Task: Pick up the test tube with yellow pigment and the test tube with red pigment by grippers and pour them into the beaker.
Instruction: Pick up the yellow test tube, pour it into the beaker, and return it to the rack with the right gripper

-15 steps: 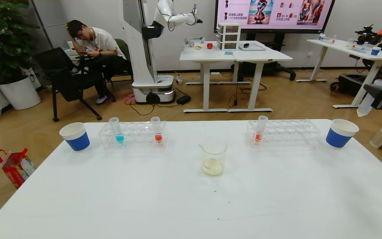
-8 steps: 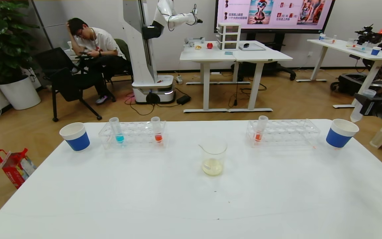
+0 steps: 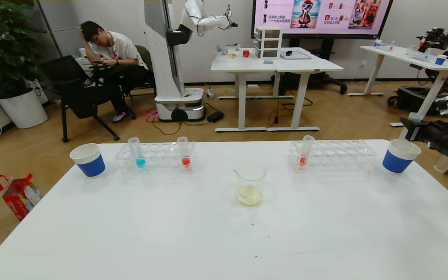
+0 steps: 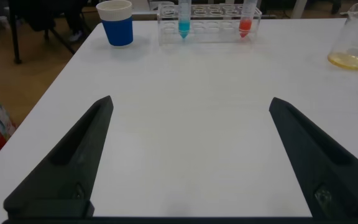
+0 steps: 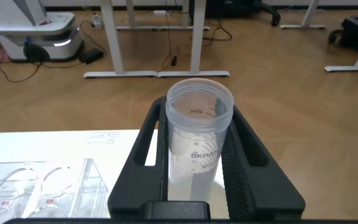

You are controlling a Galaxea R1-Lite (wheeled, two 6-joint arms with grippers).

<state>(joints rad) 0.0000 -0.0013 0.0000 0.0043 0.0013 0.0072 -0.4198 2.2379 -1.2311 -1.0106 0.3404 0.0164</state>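
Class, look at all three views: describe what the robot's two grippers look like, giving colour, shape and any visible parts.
The left gripper has two matte black, wedge-shaped fingers tapering towards their tips. The right gripper has the same black fingers, flat-sided with ridged inner pads. In the head view its wrist is black and bulky with a pale grey-white part near it.

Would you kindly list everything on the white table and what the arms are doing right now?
Beaker: one, clear, pale yellow liquid inside, table centre.
Test tube racks: two, clear, left rack and right rack, far side.
Cyan tube: one, left rack.
Red-orange tubes: two, one in left rack, one in right rack.
Paper cups: two, blue and white, left cup, right cup.
Right gripper: shut on an emptied clear tube, above the right cup.
Left gripper: open, empty, over bare table.
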